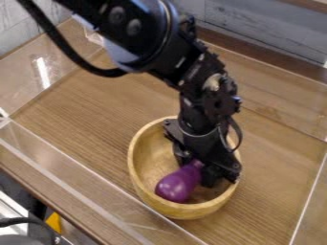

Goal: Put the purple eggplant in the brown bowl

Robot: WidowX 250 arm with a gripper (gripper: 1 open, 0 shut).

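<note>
The purple eggplant [178, 182] lies inside the brown bowl [137, 158], toward its front. My gripper [201, 169] points straight down into the bowl, its dark fingers closed over the eggplant's upper right end. The stem end is hidden behind the fingers. The black arm reaches in from the upper left and covers the bowl's far rim.
The bowl sits on a wooden table top [90, 115] enclosed by clear plastic walls [52, 67]. A low clear front wall [76, 191] runs along the near edge. A grey plank wall stands behind.
</note>
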